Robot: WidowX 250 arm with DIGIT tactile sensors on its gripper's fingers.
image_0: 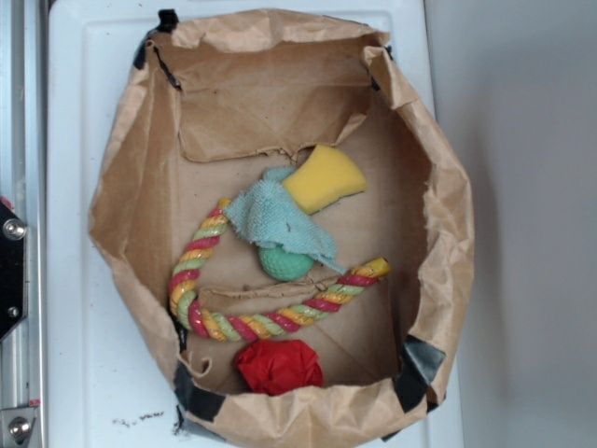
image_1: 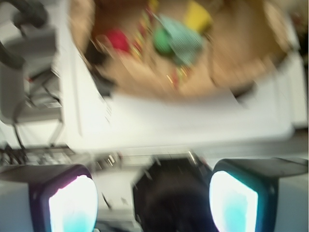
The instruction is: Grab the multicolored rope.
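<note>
Inside the paper bag (image_0: pixel 140 168): the multicolored rope (image_0: pixel 244 325) lies on the floor in a loose U, one arm running up the left side, the other ending in a fray near the right wall.
Over the rope: a teal rag (image_0: pixel 278 222) drapes across the upper end, with a green ball (image_0: pixel 284 264) and a yellow sponge (image_0: pixel 324 179) beside it.
Below the rope: a red crumpled ball (image_0: pixel 278 366), just clear of the bend.
Gripper (image_1: pixel 153 200): fingers apart, nothing between them, well short of the bag; the wrist view is blurred.
Likely grasp spot: the bare lower bend, I judge, free of rag and ball.
Surface: a white tray (image_0: pixel 75 308) holds the bag; rim rolled down and taped black, probably to keep it open.
</note>
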